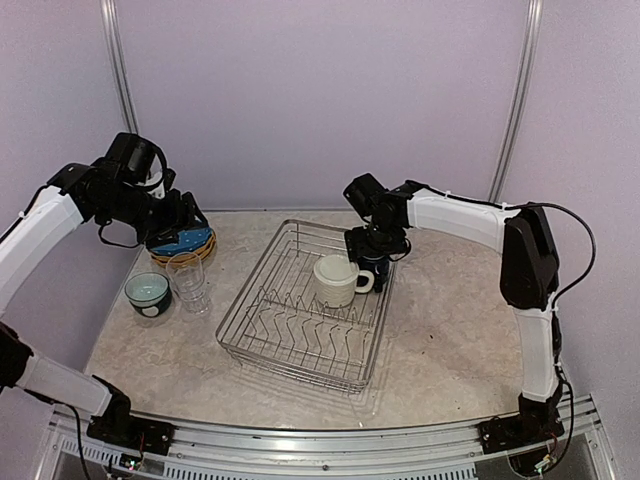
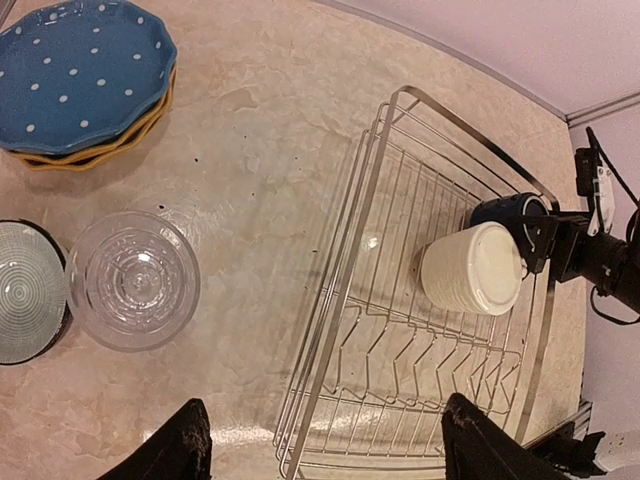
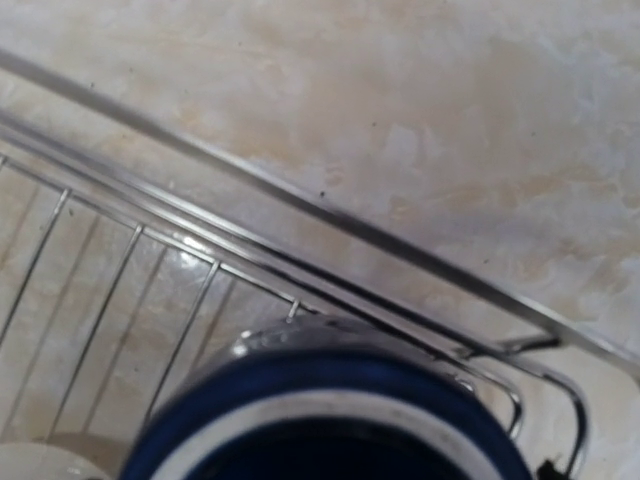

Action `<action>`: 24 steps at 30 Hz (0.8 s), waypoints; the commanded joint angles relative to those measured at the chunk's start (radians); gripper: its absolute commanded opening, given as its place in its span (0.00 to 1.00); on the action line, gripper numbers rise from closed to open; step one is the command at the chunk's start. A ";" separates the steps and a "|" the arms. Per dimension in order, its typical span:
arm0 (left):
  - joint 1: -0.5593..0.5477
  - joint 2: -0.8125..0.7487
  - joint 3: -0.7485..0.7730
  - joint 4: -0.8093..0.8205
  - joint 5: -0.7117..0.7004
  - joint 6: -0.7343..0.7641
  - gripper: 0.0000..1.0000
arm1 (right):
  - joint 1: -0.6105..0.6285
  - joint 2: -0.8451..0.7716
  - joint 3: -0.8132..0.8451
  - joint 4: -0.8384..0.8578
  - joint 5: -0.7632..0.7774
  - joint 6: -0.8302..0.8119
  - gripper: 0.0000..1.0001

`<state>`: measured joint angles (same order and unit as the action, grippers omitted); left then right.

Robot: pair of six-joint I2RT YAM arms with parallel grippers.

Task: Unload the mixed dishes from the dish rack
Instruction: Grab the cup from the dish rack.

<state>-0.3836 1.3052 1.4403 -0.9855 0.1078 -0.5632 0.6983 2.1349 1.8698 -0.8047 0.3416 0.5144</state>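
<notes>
The silver wire dish rack [image 1: 262, 290] holds a cream mug [image 1: 335, 280] standing on end and a dark navy mug [image 2: 503, 211] in its far right corner. My right gripper [image 1: 376, 258] is down on the navy mug. In the right wrist view the mug's rim [image 3: 330, 400] fills the bottom and hides the fingers. My left gripper [image 2: 325, 450] is open and empty, high above the table near the rack's left edge [image 2: 345, 260]. A blue speckled plate on mustard-yellow ones [image 2: 80, 70], a glass tumbler [image 2: 132, 280] and a teal-and-white bowl [image 2: 25, 290] stand on the table to the left.
The stack of plates [image 1: 185, 243], the tumbler [image 1: 190, 283] and the bowl [image 1: 147, 292] crowd the table's left side. Upright plate tines [image 2: 430, 360] fill the rack's near half. A wall stands close behind the table.
</notes>
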 commanded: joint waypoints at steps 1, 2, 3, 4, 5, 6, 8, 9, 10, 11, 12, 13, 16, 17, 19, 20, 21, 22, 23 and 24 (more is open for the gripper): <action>-0.010 -0.004 -0.008 0.024 0.022 0.007 0.75 | -0.009 0.052 0.032 -0.054 -0.048 -0.001 0.89; -0.010 -0.004 -0.008 0.024 0.023 0.007 0.75 | -0.010 0.061 0.040 -0.060 -0.047 -0.001 0.88; -0.012 -0.004 -0.006 0.024 0.025 0.005 0.75 | -0.010 0.069 0.047 -0.063 -0.045 -0.002 0.88; -0.014 -0.004 -0.005 0.024 0.027 0.004 0.75 | -0.011 0.075 0.054 -0.066 -0.045 -0.002 0.87; -0.015 -0.004 -0.003 0.025 0.029 0.002 0.75 | -0.012 0.082 0.061 -0.068 -0.046 -0.003 0.88; -0.016 -0.004 -0.003 0.025 0.031 0.001 0.75 | -0.012 0.086 0.067 -0.073 -0.045 -0.004 0.88; -0.019 -0.006 0.000 0.024 0.037 -0.004 0.75 | -0.011 0.095 0.079 -0.076 -0.046 -0.011 0.91; -0.020 -0.006 0.003 0.025 0.039 -0.005 0.75 | -0.012 0.098 0.084 -0.079 -0.046 -0.012 0.91; -0.022 -0.007 0.006 0.024 0.041 -0.006 0.75 | -0.013 0.101 0.088 -0.080 -0.046 -0.016 0.92; -0.022 -0.007 0.011 0.023 0.044 -0.007 0.75 | -0.013 0.104 0.089 -0.079 -0.046 -0.020 0.93; -0.024 -0.007 0.014 0.024 0.047 -0.009 0.75 | -0.013 0.106 0.090 -0.079 -0.044 -0.022 0.93; -0.024 -0.006 0.020 0.024 0.049 -0.010 0.75 | -0.014 0.110 0.091 -0.080 -0.044 -0.027 0.94; -0.026 -0.005 0.031 0.022 0.056 -0.013 0.75 | -0.014 0.114 0.089 -0.081 -0.027 -0.031 0.93; -0.028 -0.003 0.033 0.023 0.057 -0.015 0.75 | -0.013 0.113 0.090 -0.082 -0.019 -0.032 0.92; -0.030 -0.002 0.039 0.025 0.064 -0.018 0.75 | -0.014 0.096 0.088 -0.067 -0.008 -0.037 0.87; -0.030 -0.001 0.041 0.025 0.066 -0.019 0.75 | -0.014 0.083 0.084 -0.052 -0.010 -0.043 0.85; -0.031 0.001 0.045 0.027 0.071 -0.021 0.75 | -0.013 0.069 0.079 -0.036 -0.016 -0.052 0.82; -0.031 0.003 0.047 0.029 0.078 -0.023 0.76 | -0.013 0.055 0.078 -0.017 -0.023 -0.062 0.77; -0.031 0.004 0.051 0.030 0.082 -0.025 0.76 | -0.014 0.039 0.076 0.000 -0.030 -0.068 0.73; -0.031 0.006 0.054 0.034 0.091 -0.027 0.76 | -0.014 0.016 0.071 0.017 -0.035 -0.070 0.67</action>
<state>-0.4080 1.3064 1.4590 -0.9718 0.1654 -0.5793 0.6907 2.2200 1.9476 -0.8310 0.3111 0.4755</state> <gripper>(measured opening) 0.756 0.875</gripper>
